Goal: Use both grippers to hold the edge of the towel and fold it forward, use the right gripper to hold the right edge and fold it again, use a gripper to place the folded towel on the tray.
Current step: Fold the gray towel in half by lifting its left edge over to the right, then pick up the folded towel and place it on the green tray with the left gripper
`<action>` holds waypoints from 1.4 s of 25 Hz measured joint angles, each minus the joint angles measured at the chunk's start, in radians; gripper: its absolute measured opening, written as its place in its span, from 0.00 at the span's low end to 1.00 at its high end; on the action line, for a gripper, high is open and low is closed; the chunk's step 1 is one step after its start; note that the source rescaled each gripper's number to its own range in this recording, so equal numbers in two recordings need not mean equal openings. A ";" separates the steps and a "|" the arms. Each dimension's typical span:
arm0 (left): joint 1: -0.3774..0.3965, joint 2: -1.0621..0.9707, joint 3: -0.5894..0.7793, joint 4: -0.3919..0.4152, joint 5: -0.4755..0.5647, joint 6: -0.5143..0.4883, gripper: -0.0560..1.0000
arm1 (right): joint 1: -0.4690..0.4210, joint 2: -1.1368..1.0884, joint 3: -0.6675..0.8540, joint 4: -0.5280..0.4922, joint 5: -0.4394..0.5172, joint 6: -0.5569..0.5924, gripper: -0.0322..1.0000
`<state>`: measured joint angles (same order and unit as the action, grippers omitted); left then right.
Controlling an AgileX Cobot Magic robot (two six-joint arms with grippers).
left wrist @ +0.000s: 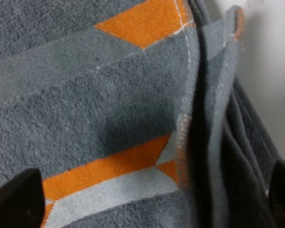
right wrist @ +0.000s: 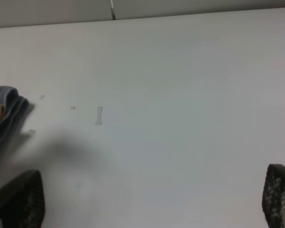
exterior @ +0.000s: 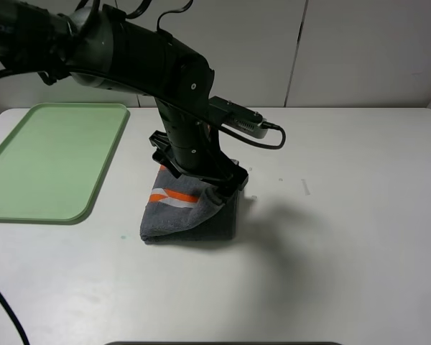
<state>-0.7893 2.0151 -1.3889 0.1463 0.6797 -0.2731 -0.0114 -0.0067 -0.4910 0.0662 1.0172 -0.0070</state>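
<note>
The dark grey towel (exterior: 190,212) with orange and white stripes lies folded into a small stack in the middle of the white table. My left gripper (exterior: 215,190) is down on its right part. In the left wrist view the towel (left wrist: 109,104) fills the frame and my left gripper (left wrist: 152,202) is open, its black fingertips (left wrist: 16,199) wide apart on either side of the layered edges. The pale green tray (exterior: 50,162) lies empty at the left. My right gripper (right wrist: 152,202) is open over bare table, with the towel's corner (right wrist: 4,114) off to one side.
A grey camera module with a looping black cable (exterior: 244,122) sticks out from the left arm above the towel. A small tape mark (exterior: 306,187) lies on the table right of the towel. A white wall stands behind the table.
</note>
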 joint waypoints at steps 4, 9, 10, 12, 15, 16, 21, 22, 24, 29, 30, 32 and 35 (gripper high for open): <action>0.000 0.000 0.000 0.000 -0.008 0.000 1.00 | 0.000 0.000 0.000 0.001 0.000 0.000 1.00; 0.000 -0.003 0.000 0.000 -0.020 0.000 1.00 | 0.000 0.000 0.000 0.001 0.000 0.000 1.00; -0.001 -0.009 0.000 0.000 -0.021 0.000 1.00 | 0.000 0.000 0.000 0.001 0.000 0.000 1.00; -0.001 -0.028 0.000 0.000 -0.022 0.000 1.00 | 0.000 0.000 0.000 0.001 0.000 0.000 1.00; -0.001 -0.062 -0.001 0.001 -0.022 0.000 1.00 | 0.000 0.000 0.000 0.002 0.000 0.000 1.00; -0.001 -0.072 -0.001 0.001 -0.022 0.000 1.00 | 0.000 0.000 0.000 0.003 0.000 0.000 1.00; 0.004 -0.115 -0.001 0.001 -0.008 0.000 1.00 | 0.000 0.000 0.000 0.003 0.000 0.000 1.00; 0.011 -0.125 -0.001 -0.001 -0.001 0.000 1.00 | 0.000 0.000 0.000 0.003 0.000 0.000 1.00; 0.031 -0.134 -0.001 -0.005 0.012 0.000 1.00 | 0.000 0.000 0.000 0.003 0.000 0.000 1.00; 0.097 -0.135 -0.001 -0.018 0.044 0.000 1.00 | 0.000 0.000 0.000 0.003 0.000 0.000 1.00; 0.108 -0.135 -0.001 -0.018 0.046 0.000 1.00 | 0.000 0.000 0.000 0.003 0.000 0.000 1.00; 0.127 -0.135 -0.001 -0.019 0.043 0.006 1.00 | 0.000 0.000 0.000 0.003 0.000 0.000 1.00; 0.154 -0.135 -0.001 -0.019 0.028 0.016 1.00 | 0.000 0.000 0.000 0.003 0.000 0.000 1.00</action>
<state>-0.6354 1.8804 -1.3899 0.1277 0.7078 -0.2575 -0.0114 -0.0067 -0.4910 0.0690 1.0172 -0.0070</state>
